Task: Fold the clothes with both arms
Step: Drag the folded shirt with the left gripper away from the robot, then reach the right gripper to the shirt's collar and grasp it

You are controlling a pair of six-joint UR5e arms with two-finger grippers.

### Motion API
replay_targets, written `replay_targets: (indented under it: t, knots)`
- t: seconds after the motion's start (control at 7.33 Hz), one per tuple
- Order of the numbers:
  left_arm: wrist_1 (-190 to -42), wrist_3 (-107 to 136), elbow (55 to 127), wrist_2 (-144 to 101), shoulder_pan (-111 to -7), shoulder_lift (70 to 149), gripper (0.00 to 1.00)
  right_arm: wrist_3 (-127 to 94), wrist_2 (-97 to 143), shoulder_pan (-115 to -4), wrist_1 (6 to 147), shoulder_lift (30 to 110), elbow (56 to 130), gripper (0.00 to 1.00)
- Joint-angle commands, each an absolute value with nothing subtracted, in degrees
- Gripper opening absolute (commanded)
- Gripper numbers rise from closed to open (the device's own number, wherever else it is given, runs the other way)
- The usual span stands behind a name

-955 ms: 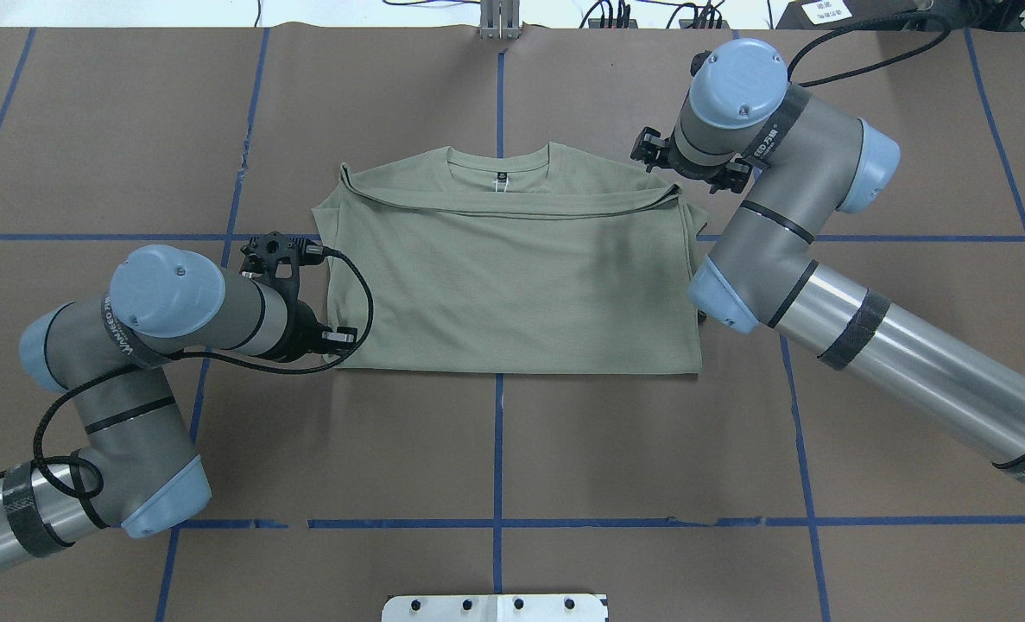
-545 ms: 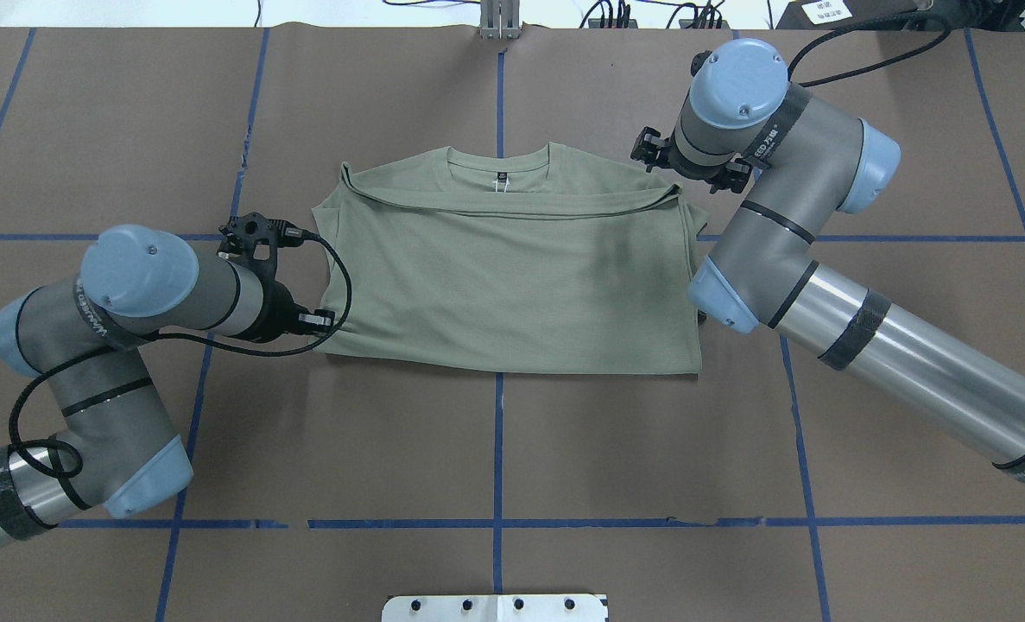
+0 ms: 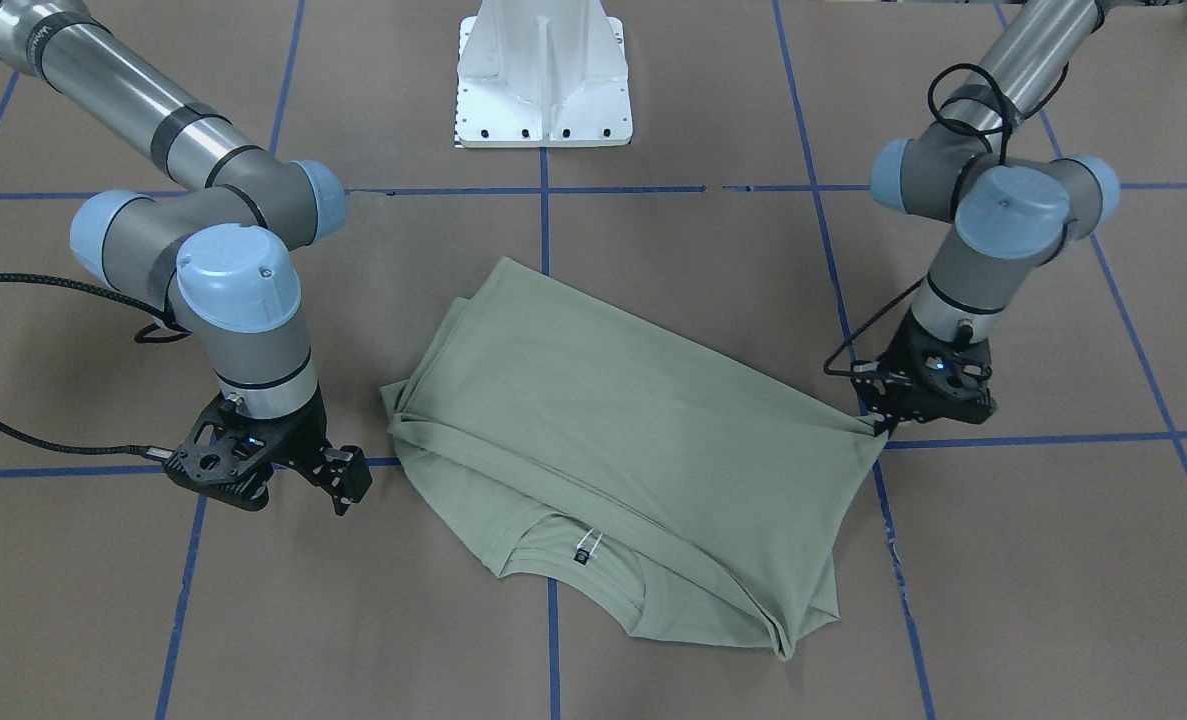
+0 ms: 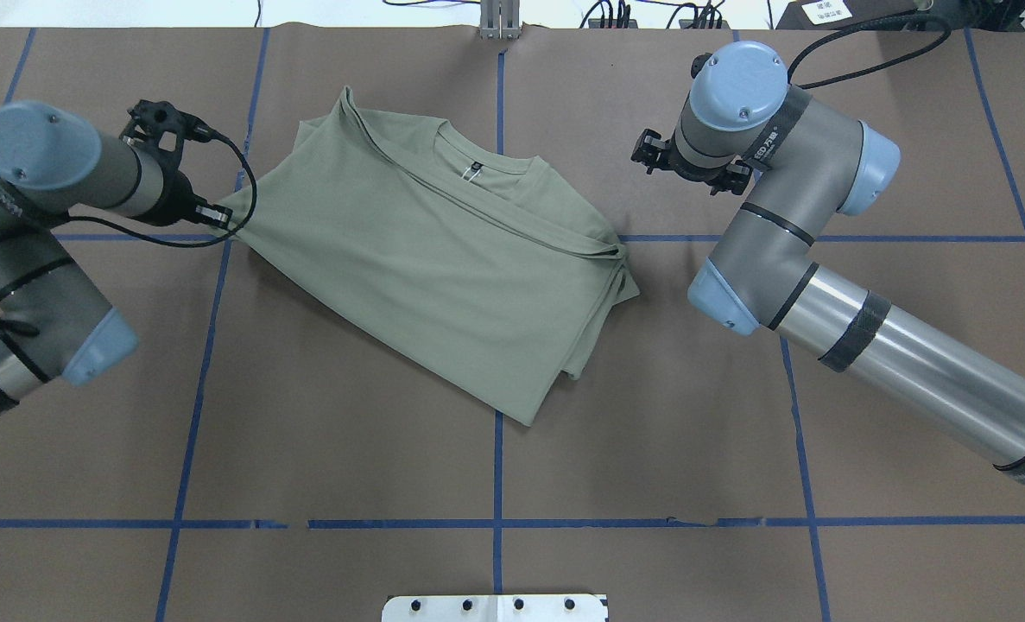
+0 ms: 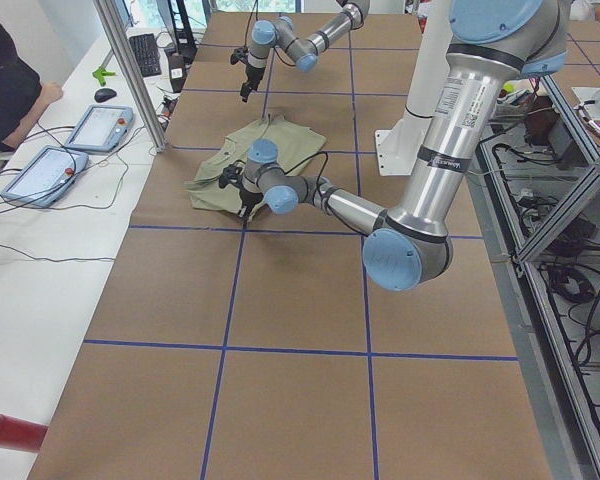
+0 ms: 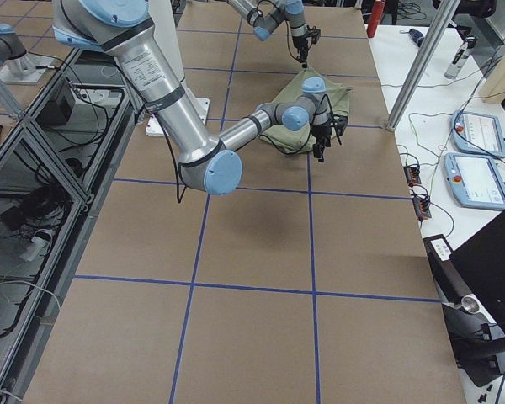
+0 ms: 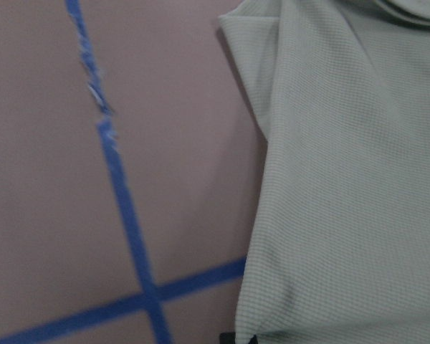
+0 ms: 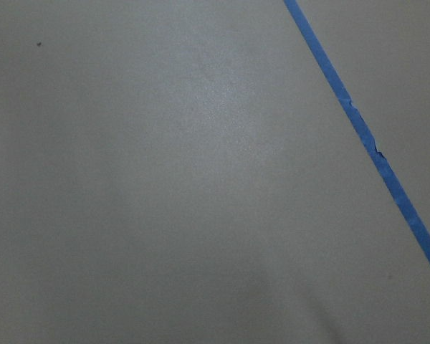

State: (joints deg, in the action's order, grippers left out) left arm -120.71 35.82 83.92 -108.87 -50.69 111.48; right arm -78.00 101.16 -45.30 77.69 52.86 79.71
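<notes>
The pale sage-green shirt (image 4: 426, 259) lies folded and skewed on the brown table, with its neck and black tag (image 4: 475, 167) toward the far side. It also shows in the front-facing view (image 3: 633, 420) and the left wrist view (image 7: 344, 179). My left gripper (image 4: 221, 218) is shut on the shirt's left corner, low at the table; in the front-facing view (image 3: 875, 425) it pinches that corner. My right gripper (image 4: 642, 149) is open and empty, apart from the shirt's right edge; it also shows in the front-facing view (image 3: 351, 478). The right wrist view holds only table and tape.
Blue tape lines (image 4: 497, 449) grid the brown table cover. The white pedestal base (image 3: 543, 90) stands at the robot's side. A metal bracket (image 4: 499, 22) sits at the far edge. A side desk with tablets (image 5: 80, 140) and a person (image 5: 5, 90) lie beyond it.
My left gripper has moved far and to the left with the shirt's corner, dragging and turning the shirt so that it lies diagonally. The right arm has not moved.
</notes>
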Motion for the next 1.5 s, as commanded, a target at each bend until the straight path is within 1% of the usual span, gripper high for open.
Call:
replay_targets:
  t: [0.0,0.14,0.27,0.41,0.55,0.68,0.82,0.95,1.23,1.36]
  knots:
    - [-121.2,27.0,67.4,-108.8,-56.0,121.0,0.0,-78.0,101.2,-45.1,77.7,52.8,79.7,1.0]
    - [-121.6,23.9,61.7,-108.7,-58.2,125.7,0.0,-78.0,101.2,-45.1,77.7,52.5,79.8,1.0]
    - [-122.0,23.3,58.9,-108.7,-58.3,127.8,0.0,-78.1,101.2,-45.0,77.8,52.4,80.4,1.0]
    - [-125.3,23.3,59.2,-108.9,-58.7,126.9,0.99,-78.3,101.2,-44.8,77.9,51.8,80.4,1.0]
    - [-131.9,24.0,59.8,-109.9,-58.8,124.8,1.0,-78.0,101.1,-44.0,78.0,49.9,79.7,1.0]
    - [-133.1,23.9,60.1,-115.5,-58.9,123.8,1.0,-77.8,101.1,-43.5,78.0,45.6,76.4,1.0]
    - [-133.1,24.2,62.7,-116.4,-58.9,122.2,1.0,-77.5,101.0,-42.1,78.0,39.2,69.6,1.0]
    - [-133.1,24.3,63.5,-116.4,-59.1,122.1,1.0,-77.5,100.9,-41.3,77.0,33.7,63.8,1.0]
    - [-133.1,24.3,63.5,-116.4,-59.2,122.0,1.0,-77.4,99.7,-39.4,61.4,33.1,55.6,1.0]
    - [-133.2,24.4,63.6,-116.5,-59.0,121.7,1.0,-77.3,98.8,-38.4,61.1,33.2,55.1,1.0]
